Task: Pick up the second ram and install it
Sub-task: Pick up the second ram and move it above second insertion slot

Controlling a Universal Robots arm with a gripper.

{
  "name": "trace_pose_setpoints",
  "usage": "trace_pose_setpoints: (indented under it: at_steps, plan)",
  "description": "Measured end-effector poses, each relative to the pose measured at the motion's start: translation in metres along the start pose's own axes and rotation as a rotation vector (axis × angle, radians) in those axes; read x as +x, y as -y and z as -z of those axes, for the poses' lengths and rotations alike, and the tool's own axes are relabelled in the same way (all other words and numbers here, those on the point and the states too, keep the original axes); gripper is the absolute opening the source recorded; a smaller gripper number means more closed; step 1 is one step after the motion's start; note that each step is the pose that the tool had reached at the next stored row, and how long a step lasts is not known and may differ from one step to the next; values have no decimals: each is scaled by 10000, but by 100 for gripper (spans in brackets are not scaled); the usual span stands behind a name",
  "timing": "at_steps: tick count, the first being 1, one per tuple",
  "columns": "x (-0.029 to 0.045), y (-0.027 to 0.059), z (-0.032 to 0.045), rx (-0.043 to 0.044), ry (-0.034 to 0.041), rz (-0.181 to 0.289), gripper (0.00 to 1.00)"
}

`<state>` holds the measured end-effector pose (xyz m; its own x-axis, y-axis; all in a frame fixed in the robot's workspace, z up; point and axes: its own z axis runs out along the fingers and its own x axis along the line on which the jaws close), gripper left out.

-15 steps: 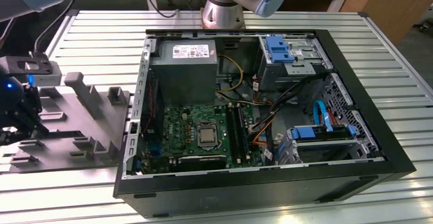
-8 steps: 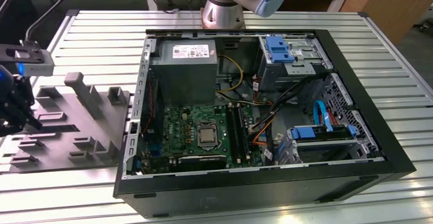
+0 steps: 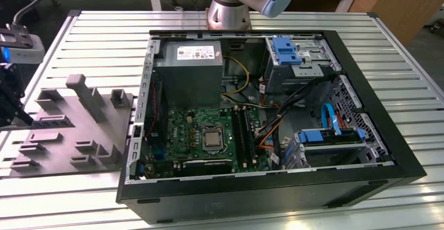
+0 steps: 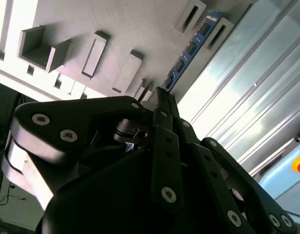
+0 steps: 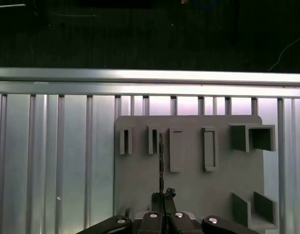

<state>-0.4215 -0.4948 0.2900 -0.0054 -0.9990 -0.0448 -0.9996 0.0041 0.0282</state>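
So we've got the black two-finger gripper (image 5: 162, 196) down over the flat grey plastic holder tray (image 5: 198, 187). Its fingers are pinched together on the near end of the second ram (image 4: 190, 51), the slim blue-green memory stick with little black chips along it. The stick is held on edge above the tray and runs straight away from the fingertips. In the first wrist view we see it edge-on as a thin dark line. Raised grey slot blocks (image 5: 175, 148) sit below it on both sides. In the exterior view the tray lies on the ribbed aluminium table (image 3: 104, 32), right beside the open black computer case (image 3: 409, 170) and on the exterior view's left of it. The case's green motherboard (image 3: 201, 131) faces up, and we can't tell whether tray and case actually touch.
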Motion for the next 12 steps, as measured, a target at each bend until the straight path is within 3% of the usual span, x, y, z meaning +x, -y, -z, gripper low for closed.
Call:
trace_pose_setpoints:
  at_steps: [12]
  plan:
    - [-24,-13,538,0,0,0,11]
